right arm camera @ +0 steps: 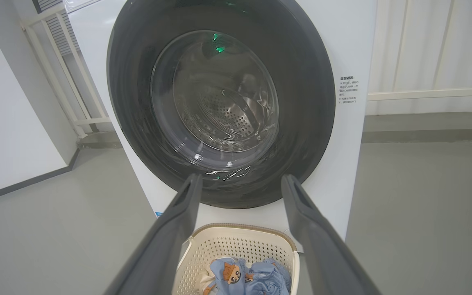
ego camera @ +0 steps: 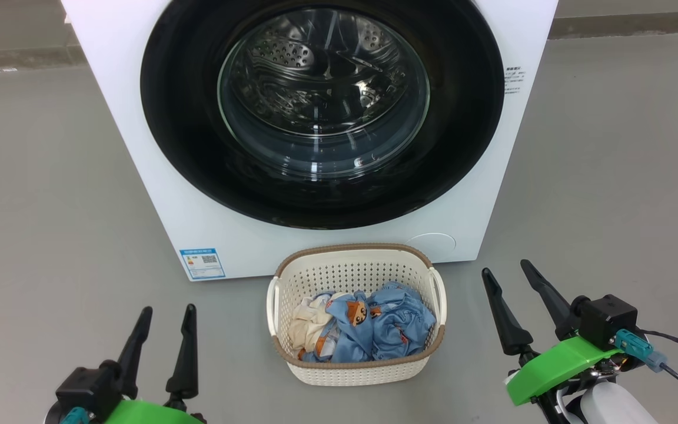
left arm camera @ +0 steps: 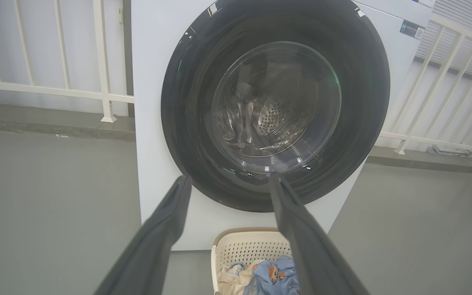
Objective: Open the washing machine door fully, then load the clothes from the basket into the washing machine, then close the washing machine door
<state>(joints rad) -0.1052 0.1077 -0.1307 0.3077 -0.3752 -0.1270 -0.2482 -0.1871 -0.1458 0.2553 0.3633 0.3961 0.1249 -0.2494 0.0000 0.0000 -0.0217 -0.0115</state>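
Observation:
The white washing machine (ego camera: 139, 118) stands ahead with its round black-rimmed door (ego camera: 186, 153) shut flat against the front. On the floor before it sits the cream basket (ego camera: 356, 268), holding light blue printed clothes (ego camera: 395, 324) and a cream piece. My left gripper (ego camera: 167, 311) is open, low at the left of the basket, with nothing between its fingers. My right gripper (ego camera: 507, 268) is open too, to the right of the basket and apart from it. Both wrist views look along spread fingers at the door (left arm camera: 187, 123) (right arm camera: 301, 102) and the basket (left arm camera: 240, 246) (right arm camera: 219, 246).
Grey floor (ego camera: 39, 206) spreads on both sides of the machine. A white railing (left arm camera: 55, 92) runs behind it on a low kerb, and a white wall (right arm camera: 6, 123) stands off to one side. A small blue label (ego camera: 202, 263) sits at the machine's lower left corner.

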